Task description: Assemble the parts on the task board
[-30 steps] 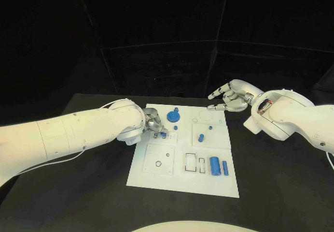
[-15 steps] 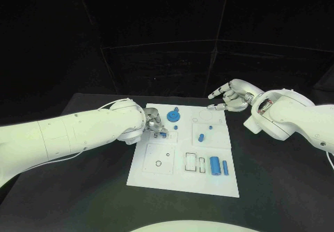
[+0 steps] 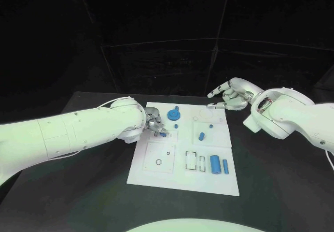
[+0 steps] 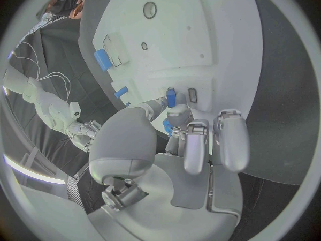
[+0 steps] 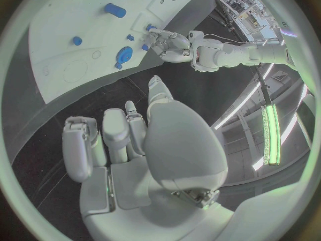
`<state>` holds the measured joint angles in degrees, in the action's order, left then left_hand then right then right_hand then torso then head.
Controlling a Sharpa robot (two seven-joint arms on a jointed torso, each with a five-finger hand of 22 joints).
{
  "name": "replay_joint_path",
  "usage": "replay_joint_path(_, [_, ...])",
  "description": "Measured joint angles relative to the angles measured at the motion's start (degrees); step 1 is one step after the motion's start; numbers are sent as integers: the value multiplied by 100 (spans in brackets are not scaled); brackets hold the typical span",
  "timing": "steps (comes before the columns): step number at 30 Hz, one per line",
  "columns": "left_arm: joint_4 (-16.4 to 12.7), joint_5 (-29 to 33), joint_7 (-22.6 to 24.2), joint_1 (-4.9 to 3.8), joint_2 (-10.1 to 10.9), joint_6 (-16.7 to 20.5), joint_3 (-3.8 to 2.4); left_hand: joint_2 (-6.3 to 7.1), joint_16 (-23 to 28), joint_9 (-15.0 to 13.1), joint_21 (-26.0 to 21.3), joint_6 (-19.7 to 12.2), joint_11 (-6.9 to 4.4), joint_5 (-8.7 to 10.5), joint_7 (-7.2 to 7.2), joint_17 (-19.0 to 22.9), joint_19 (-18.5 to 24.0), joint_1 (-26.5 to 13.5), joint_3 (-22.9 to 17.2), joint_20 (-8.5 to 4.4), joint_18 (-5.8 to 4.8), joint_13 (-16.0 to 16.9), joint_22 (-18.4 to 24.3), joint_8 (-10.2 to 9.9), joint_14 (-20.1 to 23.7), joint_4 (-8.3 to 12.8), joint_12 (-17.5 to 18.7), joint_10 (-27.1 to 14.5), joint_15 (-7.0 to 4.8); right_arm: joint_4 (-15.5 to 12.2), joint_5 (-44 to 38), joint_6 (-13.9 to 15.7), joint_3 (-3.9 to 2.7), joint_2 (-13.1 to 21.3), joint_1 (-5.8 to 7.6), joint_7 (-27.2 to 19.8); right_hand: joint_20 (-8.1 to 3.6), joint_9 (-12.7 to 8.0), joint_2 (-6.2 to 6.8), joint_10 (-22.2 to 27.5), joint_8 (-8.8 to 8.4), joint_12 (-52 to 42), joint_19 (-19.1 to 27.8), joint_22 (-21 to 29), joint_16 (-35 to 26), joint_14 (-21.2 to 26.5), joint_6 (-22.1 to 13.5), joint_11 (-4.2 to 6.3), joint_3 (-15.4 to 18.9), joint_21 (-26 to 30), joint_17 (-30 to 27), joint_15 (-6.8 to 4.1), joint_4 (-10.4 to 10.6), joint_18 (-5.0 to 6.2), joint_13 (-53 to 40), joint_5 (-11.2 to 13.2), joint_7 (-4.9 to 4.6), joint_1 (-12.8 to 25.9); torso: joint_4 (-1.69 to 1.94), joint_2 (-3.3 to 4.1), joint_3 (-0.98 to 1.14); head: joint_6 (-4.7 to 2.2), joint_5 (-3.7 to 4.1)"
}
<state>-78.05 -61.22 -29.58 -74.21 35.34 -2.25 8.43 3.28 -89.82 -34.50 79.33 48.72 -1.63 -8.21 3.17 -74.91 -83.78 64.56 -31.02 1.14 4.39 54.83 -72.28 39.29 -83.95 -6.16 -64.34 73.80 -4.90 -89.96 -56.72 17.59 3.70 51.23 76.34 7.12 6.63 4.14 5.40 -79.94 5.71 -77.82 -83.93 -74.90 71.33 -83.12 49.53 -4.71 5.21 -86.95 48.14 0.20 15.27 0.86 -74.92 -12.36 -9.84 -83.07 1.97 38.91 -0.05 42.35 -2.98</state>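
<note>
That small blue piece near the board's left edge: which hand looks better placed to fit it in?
The left hand. Its fingertips are already at the small blue piece on the task board, while the right hand hovers off the board's far corner, holding nothing.

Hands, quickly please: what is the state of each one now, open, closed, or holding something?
Left hand: pinches a small blue part over the task board.
Right hand: holds nothing, fingers apart, open, beyond the board's far edge.

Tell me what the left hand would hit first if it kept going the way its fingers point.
Most likely the small blue part standing on the task board, right at the left hand's fingertips. Whether it already touches that part is unclear. Beyond lies the board's bare white surface.
</note>
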Motion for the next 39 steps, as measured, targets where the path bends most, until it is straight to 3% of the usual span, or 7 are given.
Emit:
replay_joint_path(18, [10, -41, -2, 2, -8, -76, 0, -1, 0, -6, 0, -7, 1, 5, 9, 0, 0, 0, 0, 0, 0, 7, -5, 0, 0, 0, 0, -1, 0, 13, 0, -1, 0, -20, 0, -12, 0, 0, 0, 0, 0, 0, 0, 0, 0, 0, 0, 0, 0, 0, 0, 0, 0, 0, 0, 0, 0, 0, -4, 0, 3, 7, 14])
replay_joint_path(24, [62, -47, -3, 0, -49, -110, -1, 38, 0, -15, 0, 57, 16, 62, -51, 0, 0, -97, -10, 0, 0, 77, -5, 47, 0, 15, -65, 65, 0, 15, 0, -1, 0, -21, 0, -13, 0, 0, 0, 0, 0, 0, 0, 0, 0, 0, 0, 0, 0, 0, 0, 0, 0, 0, 0, 1, 0, 0, -5, -2, 3, 11, 16])
replay_joint_path(25, [73, -48, -4, -1, -58, -117, -1, 57, 0, -16, 0, 77, -3, 117, -71, 0, 0, -181, -116, 0, 0, 85, -6, 49, 0, 183, -66, 84, 0, 16, 0, -1, 0, -23, 0, -13, 0, 0, 0, 0, 0, 0, 0, 0, 0, 0, 0, 0, 0, 0, 0, 0, 0, 0, 0, 1, 0, 0, -4, -2, 4, 11, 16])
replay_joint_path(29, [119, -54, -8, -7, -96, -157, -5, 104, 0, 2, 0, 188, -23, 178, -105, 0, 0, -404, -116, 0, 0, 109, -38, 49, 0, 471, -111, 105, 0, 19, 0, -1, 0, -36, 0, -14, 0, 0, -19, 0, 0, 0, -1, 0, 0, 0, 0, 0, 0, 0, 0, 0, 0, 0, 0, 1, 0, 19, -4, -2, 4, 8, 7])
replay_joint_path(39, [211, -62, -12, 2, -201, -315, 2, 61, 0, 49, 0, 260, -44, 171, -133, 0, 0, -473, 434, 0, 0, 195, -37, 26, -21, 238, -191, 125, -21, 21, 0, -1, 0, -42, 0, -16, 1, 0, -23, 0, 0, 0, -1, 0, 0, 0, 0, 0, 0, 0, 1, 0, 0, 0, 0, 1, 0, 23, -4, -2, 5, 12, 3])
